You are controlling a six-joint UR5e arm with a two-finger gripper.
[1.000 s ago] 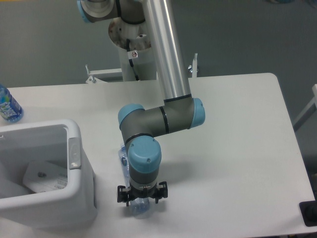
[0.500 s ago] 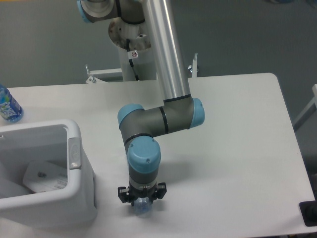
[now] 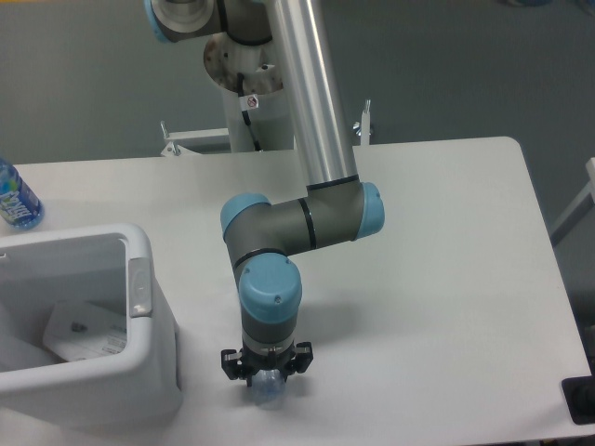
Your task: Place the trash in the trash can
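Fingers (image 3: 266, 366) now narrower than a second ago, clamped on the clear bottle (image 3: 265, 388) beside the trash can (image 3: 149, 279).

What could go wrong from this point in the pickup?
The gripper sits low over the clear bottle, mostly hiding it, so the grasp cannot be confirmed; a smooth round bottle might slip or roll. The trash can stands close to the left, so a low carry may clip its thick rim.
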